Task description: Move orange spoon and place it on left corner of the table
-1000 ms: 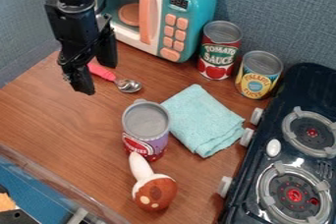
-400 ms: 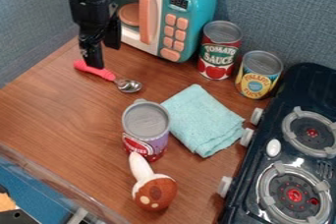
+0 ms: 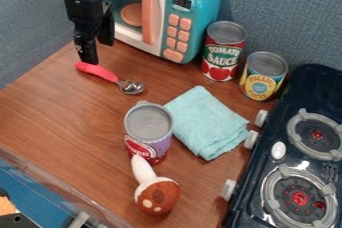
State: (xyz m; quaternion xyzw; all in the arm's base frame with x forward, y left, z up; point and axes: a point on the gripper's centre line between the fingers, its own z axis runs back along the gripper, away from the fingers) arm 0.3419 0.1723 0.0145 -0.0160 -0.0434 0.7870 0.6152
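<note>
- Spoon (image 3: pixel 103 73) with a pinkish-red handle (hardly orange, to my eye) lies on the counter (image 3: pixel 60 117) toward 10 o'clock, its handle pointing to 10 and its metal bowl to 4.
- Black end effector (image 3: pixel 97 53) hangs down at the handle's outer half, also toward 10 o'clock; its fingers stand apart, a moderate gap between them, with nothing in their hold. Whether a fingertip touches the handle, I cannot tell.
- Toy microwave (image 3: pixel 199 14), teal and white, stands at 12 o'clock.
- Red can (image 3: pixel 222 59) is upright at 1 o'clock, near the microwave; a yellow-labelled can (image 3: pixel 260 82) is upright at 2.
- Purple-and-red can (image 3: pixel 148 127) stands upright, just below the middle, with a folded light-blue cloth (image 3: pixel 206 124) just beside it on its 3 o'clock side.
- Toy mushroom (image 3: pixel 157 195) lies at 6 o'clock, stem toward that can.
- Dark toy stove (image 3: pixel 270 192) sits toward 4 o'clock.
</note>
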